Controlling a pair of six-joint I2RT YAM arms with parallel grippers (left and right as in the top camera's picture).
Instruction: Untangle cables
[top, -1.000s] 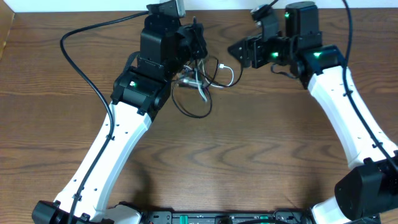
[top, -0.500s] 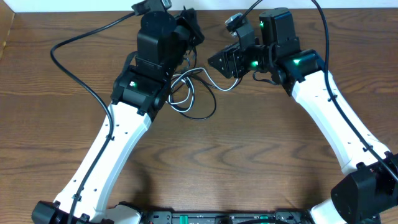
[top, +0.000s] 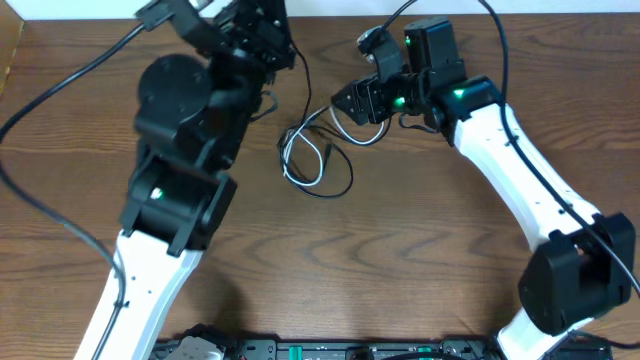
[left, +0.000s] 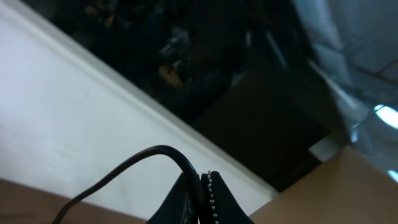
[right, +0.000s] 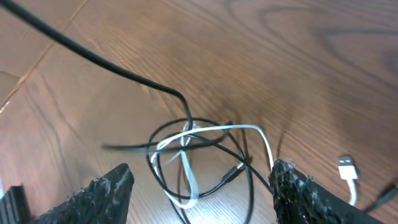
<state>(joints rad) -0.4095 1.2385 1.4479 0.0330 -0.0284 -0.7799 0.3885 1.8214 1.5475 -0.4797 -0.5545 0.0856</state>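
The left arm (top: 170, 150) is raised high above the table (top: 400, 260), and the left gripper (left: 200, 182) is clamped on the black cable (left: 155, 148). The right arm (top: 510, 140) reaches inward. The right gripper (right: 200, 174) is spread open, just above the tangle with the white cable (right: 245, 128) hanging above the tabletop.

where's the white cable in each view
overhead: white cable upper centre, in the tangle left of the right hand
left wrist: not in it
right wrist: white cable at centre, between the hand's fingers
shared landmark: the black cable looped through it
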